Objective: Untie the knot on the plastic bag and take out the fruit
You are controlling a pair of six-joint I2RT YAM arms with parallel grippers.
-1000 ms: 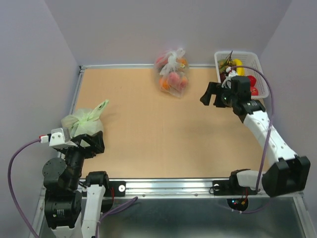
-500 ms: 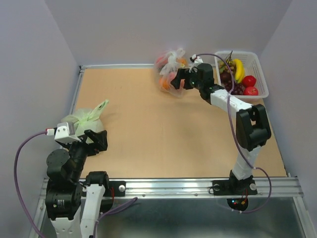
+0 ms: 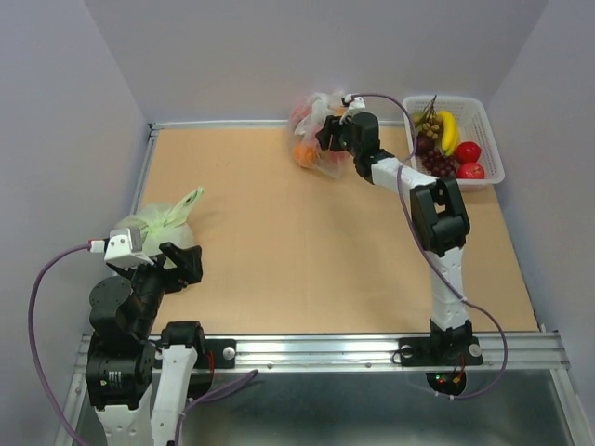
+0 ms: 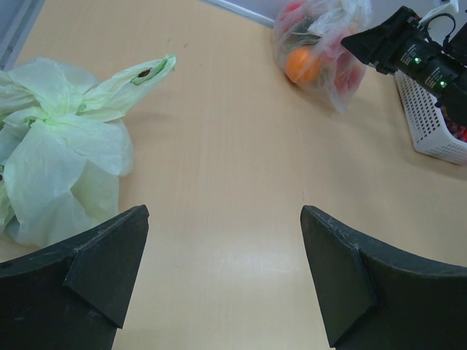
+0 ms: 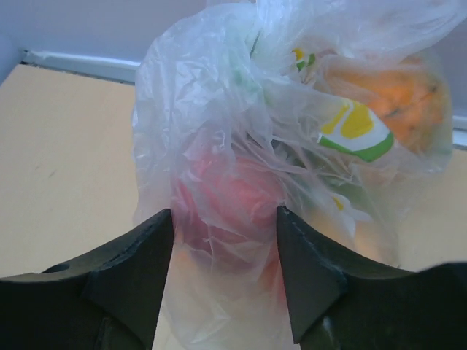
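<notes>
Right gripper (image 5: 222,215), jaws spread, straddles the plastic bag (image 5: 211,95) of fruit (image 5: 233,200), seemingly touching its film; left gripper (image 4: 224,213) hovers, jaws parted, near a green bag (image 4: 66,157).

The plastic bag (image 3: 314,139) is clear, thin and crinkled, and it lies closed at the far edge of the table (image 3: 279,251). Its film bunches into a whitish knot (image 3: 320,104) on top. The fruit (image 3: 307,150) presses against the film inside: an orange (image 4: 300,65) low on one side and a pink peach (image 5: 226,204).
</notes>
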